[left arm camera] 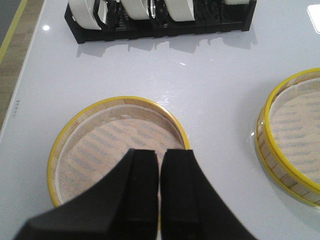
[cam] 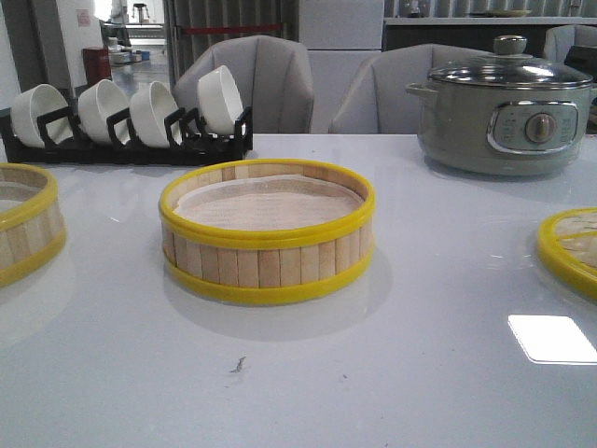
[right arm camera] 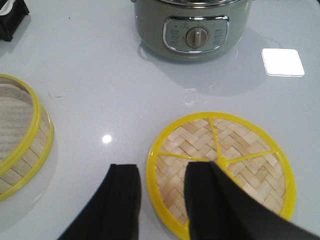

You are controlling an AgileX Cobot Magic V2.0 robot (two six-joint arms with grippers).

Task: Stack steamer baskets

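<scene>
Three task pieces lie apart on the white table. One steamer basket with light-wood slats and yellow rims stands in the middle. A second basket sits at the left edge, and the flat woven lid at the right edge. Neither gripper shows in the front view. In the left wrist view my left gripper hangs shut and empty over the near rim of the left basket. My right gripper is open astride the rim of the lid, one finger over the weave and one over the table.
A black rack holding several white bowls stands at the back left. A grey electric pot with a glass cover stands at the back right. The middle basket also shows in both wrist views. Chairs stand beyond the table.
</scene>
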